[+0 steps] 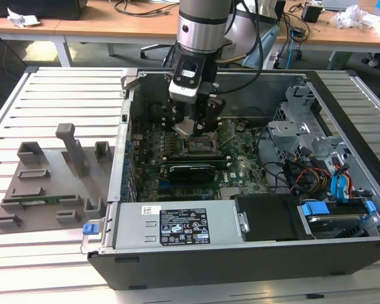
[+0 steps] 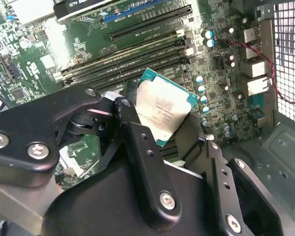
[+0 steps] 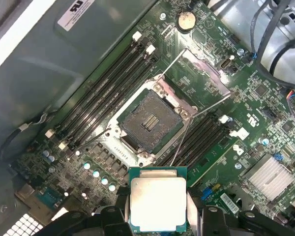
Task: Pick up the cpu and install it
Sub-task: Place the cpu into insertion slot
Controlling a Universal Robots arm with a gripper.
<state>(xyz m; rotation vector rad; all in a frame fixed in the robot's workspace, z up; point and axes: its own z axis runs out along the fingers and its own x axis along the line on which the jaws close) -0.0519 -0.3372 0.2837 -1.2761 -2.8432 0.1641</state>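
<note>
The hand point(image 1: 189, 130) is gripping the cpu point(image 1: 183, 128) by two opposite edges, its fingers point(image 2: 132, 123) closed just as far as the chip's width allows. It is holding the cpu in the air inside the open computer case point(image 1: 177, 266), above the green circuit board point(image 1: 240, 168) and clear of it. In the first wrist view the cpu point(image 3: 157, 204) is showing its silver top plate and hanging near the bare socket point(image 3: 148, 121), apart from it. The socket's metal frame is standing open between rows of long dark slots point(image 3: 101, 96). The case is lying on its side on the slatted worktop point(image 1: 50, 266). At the exterior view's left, a grey holder tray point(image 1: 44, 183) is sitting on the worktop just beside the case.
</note>
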